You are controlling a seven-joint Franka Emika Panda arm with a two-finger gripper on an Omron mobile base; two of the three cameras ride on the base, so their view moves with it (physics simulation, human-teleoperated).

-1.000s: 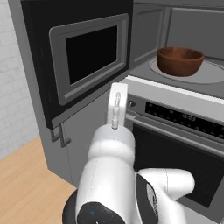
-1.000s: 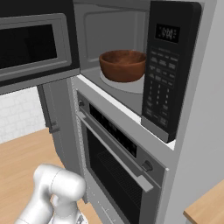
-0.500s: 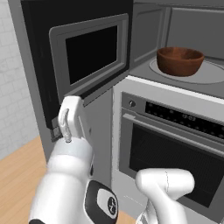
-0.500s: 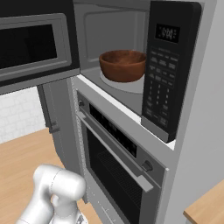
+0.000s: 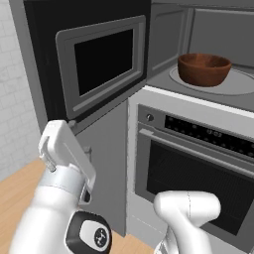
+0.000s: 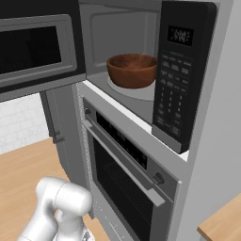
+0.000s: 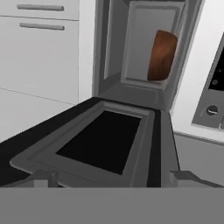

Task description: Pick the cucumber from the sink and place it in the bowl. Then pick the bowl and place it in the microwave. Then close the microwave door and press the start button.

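The dark wooden bowl stands on the round turntable inside the microwave. No cucumber shows over its rim, and the sink is out of view. The microwave door hangs wide open to the left. My gripper is open, its tips far apart and nothing between them. Its white hand sits low, just below the door's outer bottom corner. The keypad strip runs down the microwave's right side.
A glass-fronted oven with a bar handle sits directly under the microwave. Left of it stands a tall grey cabinet panel with a small handle. Wooden flooring lies low on the left.
My arm has swung left and down, from in front of the oven to below the open door's corner. Bowl and door have stayed put.
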